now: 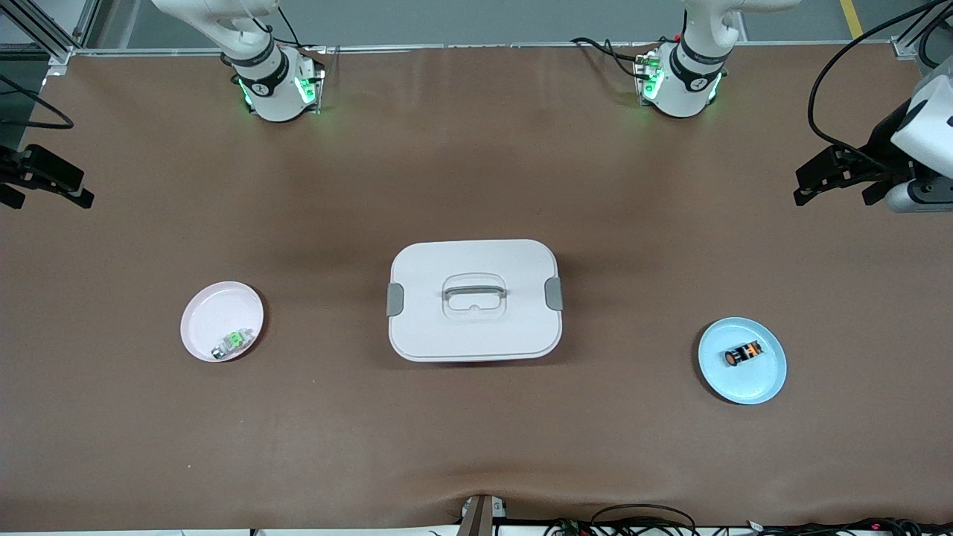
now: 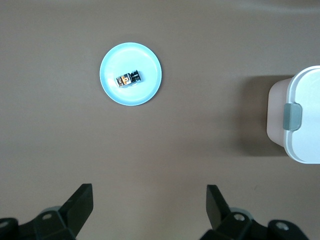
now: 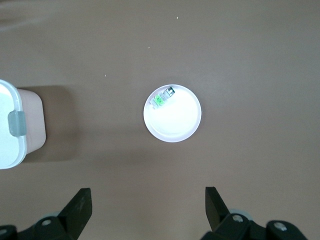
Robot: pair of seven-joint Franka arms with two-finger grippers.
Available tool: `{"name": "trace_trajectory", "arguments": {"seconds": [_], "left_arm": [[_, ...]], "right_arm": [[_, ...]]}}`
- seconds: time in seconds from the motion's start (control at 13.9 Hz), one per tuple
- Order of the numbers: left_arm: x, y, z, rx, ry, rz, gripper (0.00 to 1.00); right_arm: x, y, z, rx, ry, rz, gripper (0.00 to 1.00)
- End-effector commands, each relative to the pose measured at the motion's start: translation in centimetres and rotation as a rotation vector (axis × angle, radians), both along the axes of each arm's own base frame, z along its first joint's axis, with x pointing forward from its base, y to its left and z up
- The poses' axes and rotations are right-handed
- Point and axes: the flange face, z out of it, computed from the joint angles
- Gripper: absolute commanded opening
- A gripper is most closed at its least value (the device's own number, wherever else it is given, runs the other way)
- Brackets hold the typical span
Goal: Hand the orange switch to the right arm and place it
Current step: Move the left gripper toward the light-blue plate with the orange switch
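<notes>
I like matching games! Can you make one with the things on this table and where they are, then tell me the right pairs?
Things:
1. orange switch
2. green-and-silver part
3. white lidded box
4. left tool

Places or states:
A. on the pink plate
B. in the middle of the table, between the two plates
C. open, up in the air, holding nothing
D. on the blue plate

Right pairs: 1-D, 2-A, 3-B, 4-C
</notes>
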Motion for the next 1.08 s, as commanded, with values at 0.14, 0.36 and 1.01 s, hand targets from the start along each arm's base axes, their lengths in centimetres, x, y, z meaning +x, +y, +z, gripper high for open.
{"name": "trace_trajectory", "arguments": {"seconds": [0.14,0.36,1.01], "left_arm": [[0.1,0.0,0.5,0.002,0.002,0.001,1.0],[0.3,0.4,0.4,0.002,0.001,0.006,1.0],[3.2,1.5,-2.8,0.002,-0.001,0.034,1.0]], "right_arm": [[1.5,-0.3,-1.8,-0.005,-0.003,0.001,1.0],[2.1,-0.3,-2.2,-0.003,-0.012,0.0,1.0],[1.6,-0.8,-0.2,0.01,-0.04,-0.021,1.0]]}}
